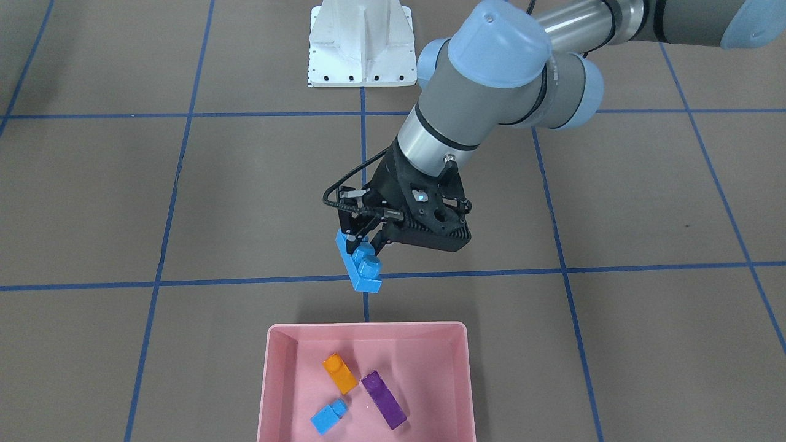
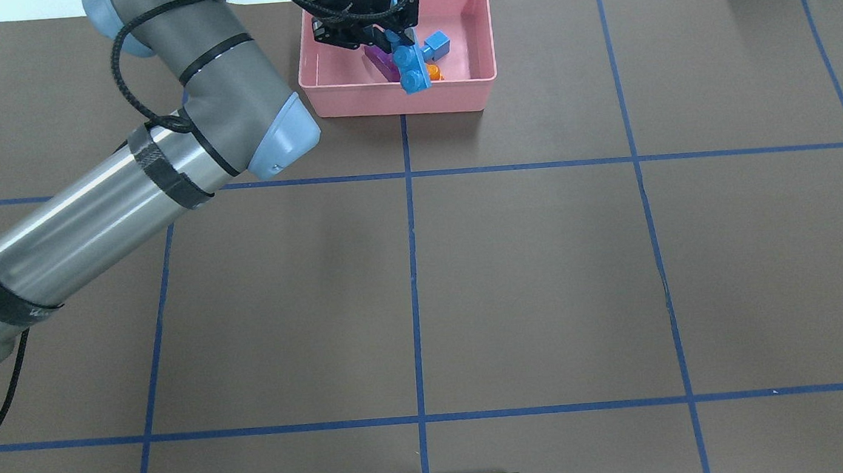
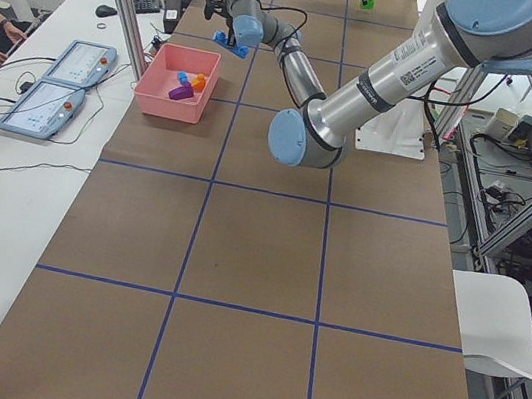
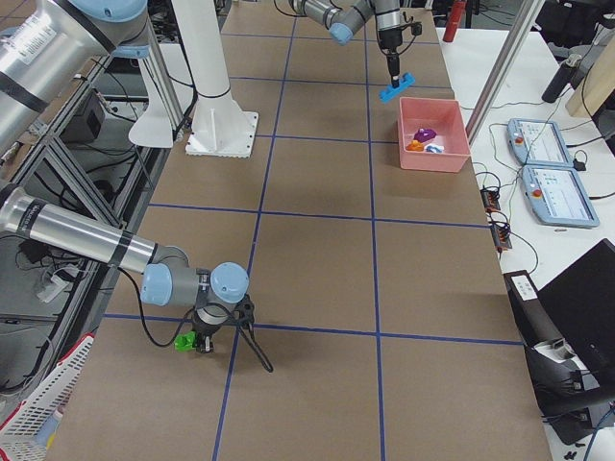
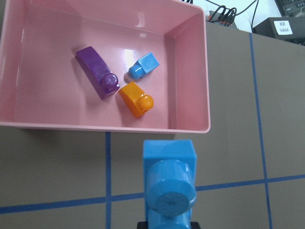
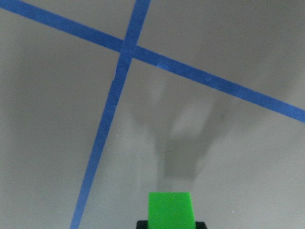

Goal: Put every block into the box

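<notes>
My left gripper [image 1: 366,245] is shut on the long blue brick [image 1: 359,265] and holds it above the table, just short of the near wall of the pink box [image 1: 365,329]. The left wrist view shows this brick [image 5: 169,181] in front of the box rim [image 5: 190,130]. In the box lie the orange brick [image 5: 137,98], the long purple brick [image 5: 97,72] and the small blue brick [image 5: 144,66]. My right gripper [image 4: 200,341] is far away at the table's other end, shut on the green brick [image 6: 170,210] just above the tabletop.
The white metal base [image 1: 362,46] stands at the robot's side of the table. Blue tape lines cross the brown tabletop. Two operator consoles [image 3: 68,77] lie on the bench beyond the box. A white chair [image 3: 514,325] stands beside the table.
</notes>
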Tool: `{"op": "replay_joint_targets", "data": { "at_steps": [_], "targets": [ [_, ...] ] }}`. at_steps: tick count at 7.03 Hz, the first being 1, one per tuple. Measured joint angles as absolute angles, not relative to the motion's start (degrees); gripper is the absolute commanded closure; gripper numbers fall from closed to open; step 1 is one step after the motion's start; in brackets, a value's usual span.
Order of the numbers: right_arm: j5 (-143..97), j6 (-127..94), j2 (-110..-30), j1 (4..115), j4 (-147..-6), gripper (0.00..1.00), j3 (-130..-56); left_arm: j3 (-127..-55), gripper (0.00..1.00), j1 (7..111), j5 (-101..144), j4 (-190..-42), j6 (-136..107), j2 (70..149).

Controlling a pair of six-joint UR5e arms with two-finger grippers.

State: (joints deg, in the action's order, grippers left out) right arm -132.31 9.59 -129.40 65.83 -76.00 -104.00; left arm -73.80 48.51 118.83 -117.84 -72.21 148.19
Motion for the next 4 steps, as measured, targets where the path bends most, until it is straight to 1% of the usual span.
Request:
{"op": "replay_joint_targets", "data": {
  "at_steps": [3, 4],
  "targets": [
    [-127.6, 11.4, -129.8, 75.9, -76.0, 1.0, -109.3, -59.1, 1.0, 48.7, 107.0, -126.9, -73.5, 154.3],
    [-126.3, 12.3, -129.3, 80.5, -76.0, 1.0, -110.5, -56.2, 0.22, 48.6, 103.6, -128.2, -76.1, 155.7]
  ]
}}
